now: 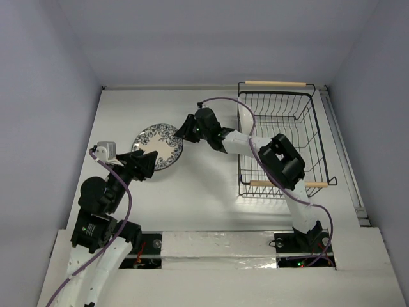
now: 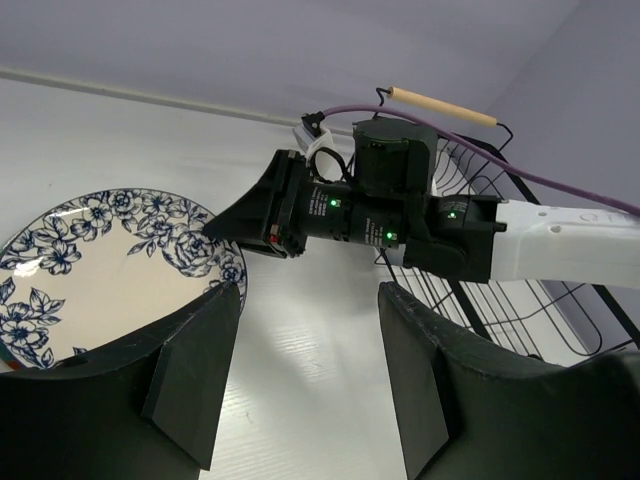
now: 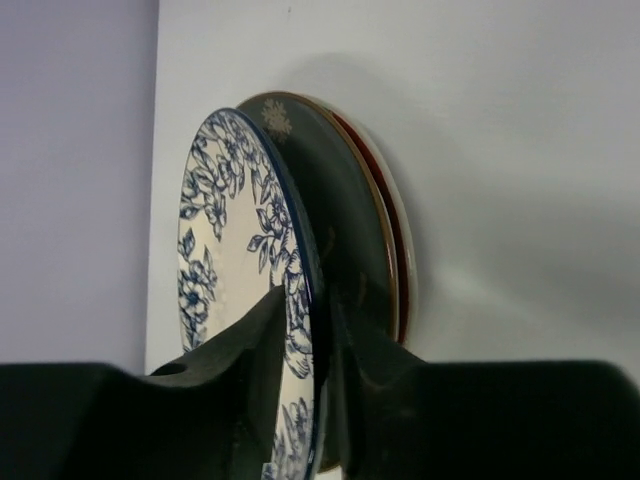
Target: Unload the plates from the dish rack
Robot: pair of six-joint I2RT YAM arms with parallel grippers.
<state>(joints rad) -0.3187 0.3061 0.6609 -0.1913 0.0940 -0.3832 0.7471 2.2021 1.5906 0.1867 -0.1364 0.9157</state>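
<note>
The white plate with blue flowers (image 1: 156, 146) lies left of the dish rack (image 1: 300, 137), on top of a teal-green plate (image 3: 350, 230) and a red-rimmed plate (image 3: 401, 270). My right gripper (image 1: 185, 130) is shut on the floral plate's right rim (image 3: 225, 250), and that edge is raised slightly off the stack. My left gripper (image 1: 147, 165) is open and empty at the plate's near edge; the plate (image 2: 90, 270) shows beside its left finger. A white plate rim (image 1: 245, 118) stands at the rack's left end.
The black wire rack with wooden handles (image 1: 275, 83) fills the right side of the table and shows in the left wrist view (image 2: 520, 300). The right arm (image 2: 560, 235) reaches across from the rack to the stack. Walls close in at left and back.
</note>
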